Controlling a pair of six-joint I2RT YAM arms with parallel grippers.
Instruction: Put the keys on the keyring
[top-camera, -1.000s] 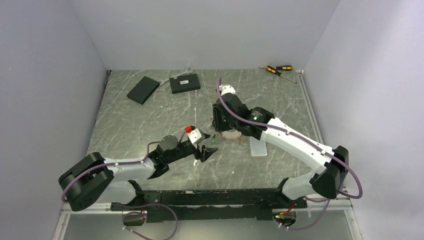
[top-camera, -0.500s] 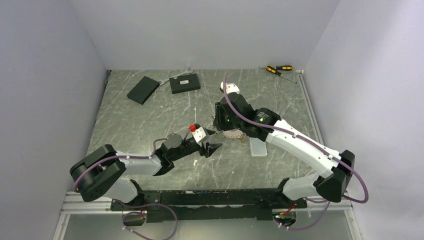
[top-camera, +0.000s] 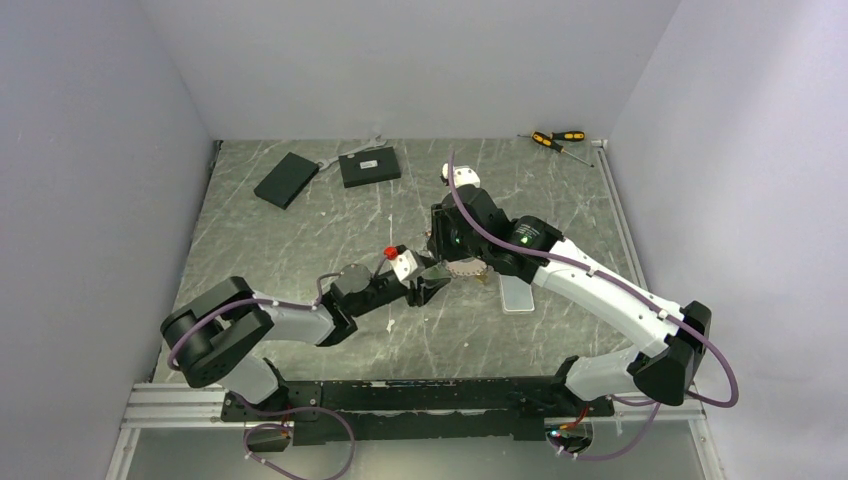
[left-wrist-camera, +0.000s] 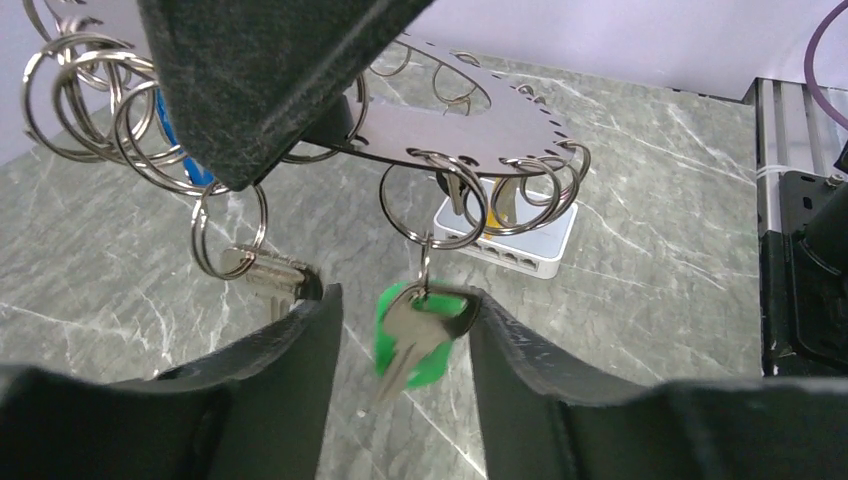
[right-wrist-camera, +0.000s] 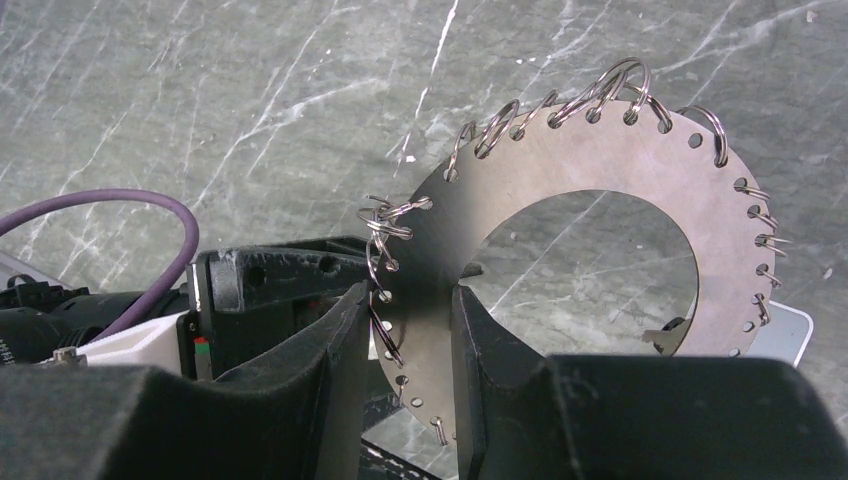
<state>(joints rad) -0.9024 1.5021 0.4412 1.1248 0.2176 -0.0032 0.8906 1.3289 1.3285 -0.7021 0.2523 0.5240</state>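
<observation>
The keyring is a flat grey metal disc with a holed rim carrying several split rings. My right gripper is shut on its edge and holds it above the table. In the top view the keyring sits between both grippers. A key with a green tag hangs from a split ring under the keyring. My left gripper stands open around this key; the right finger touches its head, the left finger is apart. Another key hangs to the left, beside a blue tag.
A white network box lies on the table under the keyring. Two flat black boxes and a wrench lie at the back left. Yellow-and-black screwdrivers lie at the back right corner.
My left arm has reached right and forward under the keyring, and its jaws have narrowed around the green-tagged key. The right arm shifted slightly, still holding the keyring.
</observation>
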